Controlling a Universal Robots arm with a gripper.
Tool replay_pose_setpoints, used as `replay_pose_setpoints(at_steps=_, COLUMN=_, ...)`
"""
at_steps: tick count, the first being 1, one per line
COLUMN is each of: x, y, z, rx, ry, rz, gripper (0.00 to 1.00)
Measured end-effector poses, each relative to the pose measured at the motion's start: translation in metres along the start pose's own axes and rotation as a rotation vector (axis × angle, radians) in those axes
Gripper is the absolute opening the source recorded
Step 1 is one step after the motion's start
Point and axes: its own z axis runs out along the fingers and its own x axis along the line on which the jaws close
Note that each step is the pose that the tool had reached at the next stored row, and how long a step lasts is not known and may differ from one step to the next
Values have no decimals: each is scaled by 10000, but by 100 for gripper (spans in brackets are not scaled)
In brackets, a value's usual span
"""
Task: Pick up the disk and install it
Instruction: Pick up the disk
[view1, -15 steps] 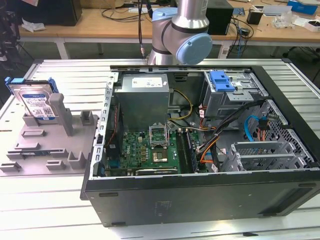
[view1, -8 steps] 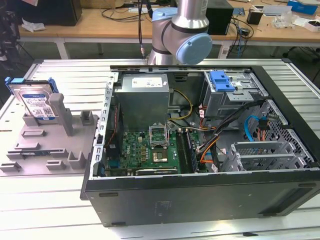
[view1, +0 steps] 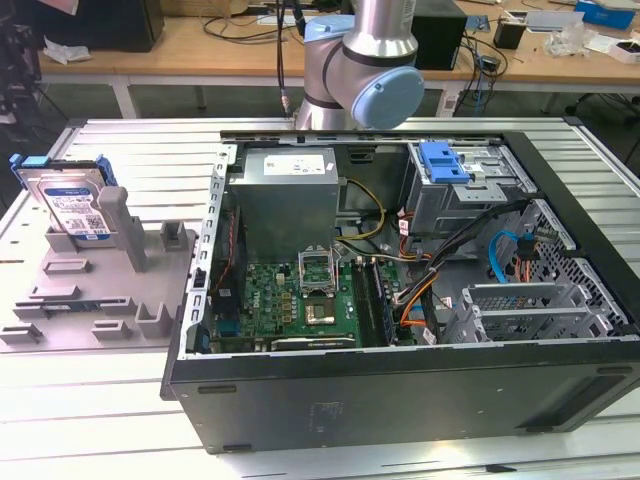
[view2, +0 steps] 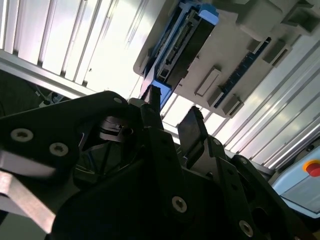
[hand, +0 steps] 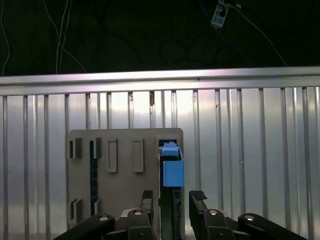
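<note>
My fingers (hand: 148, 199) hang part open and empty above the disk (hand: 171, 170) standing in its fixture plate (hand: 120, 172); misaligned, one could strike its edge.

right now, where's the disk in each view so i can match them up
Exterior view: the disk stands on edge on the grey fixture plate, at the exterior view's left, outside the computer case.
First wrist view: the disk is edge-on, in line with the gap of the open tool.
Second wrist view: the disk shows its dark edge beyond the tool.
Shared landmark: the grey fixture plate.
</note>
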Motion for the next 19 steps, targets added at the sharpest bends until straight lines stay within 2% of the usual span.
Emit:
replay_pose_setpoints(at_steps=7, x=-53, y=34, z=34, rx=2, ry=4, rz=-92, gripper=42)
replay_pose_setpoints(at_steps=14, x=-59, y=61, z=69, rx=7, ry=10, rz=-221, gripper=42)
replay_pose_setpoints(at_steps=19, x=-60, y=60, z=99, rx=21, ry=22, rz=-533, gripper=42)
